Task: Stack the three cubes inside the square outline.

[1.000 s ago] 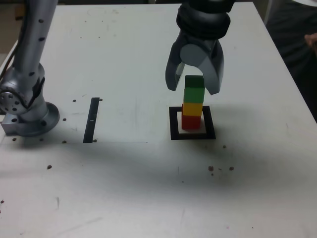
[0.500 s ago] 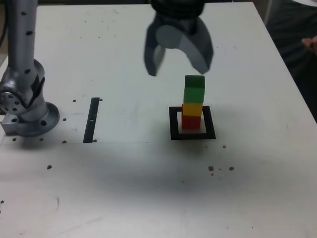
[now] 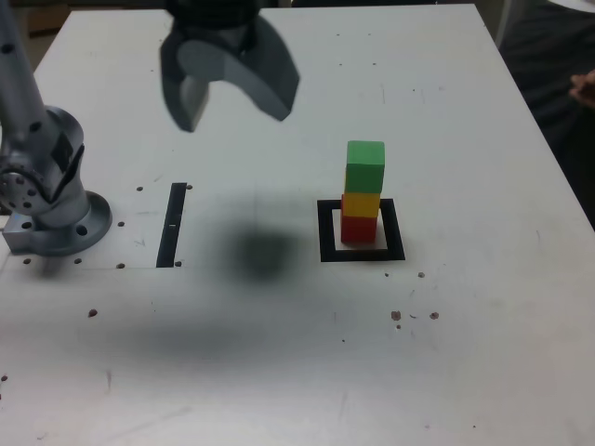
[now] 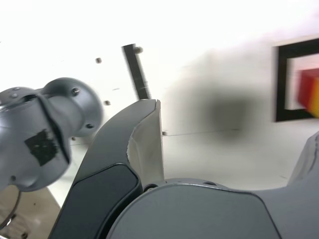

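Three small matte cubes stand in one column in the exterior view: a plain green cube (image 3: 365, 166) on top, a yellow cube (image 3: 362, 205) in the middle and a red cube (image 3: 359, 229) at the bottom. The wrist view catches only part of the red and yellow ones at its edge, with no green visible. That view does show the curved grey inner faces of the claw (image 3: 230, 98) close up, its two fingers wide apart with nothing between them; the exterior view has it high, well apart from the stack, toward that view's left.

Beneath everything lies a white surface (image 3: 446, 344), dotted with dark holes and marked by fine scratches and a soft shadow. A narrow black straight strip (image 3: 172, 225) lies near the grey rounded arm base (image 3: 58, 223). Beyond the surface, at the exterior view's right, are dark fabric (image 3: 548, 84) and part of a person's hand (image 3: 584, 88).

The column stands inside the thick black square outline (image 3: 328, 243), whose centre is white. Its yellow layer looks slightly orange, and the green top face is paler than its front.
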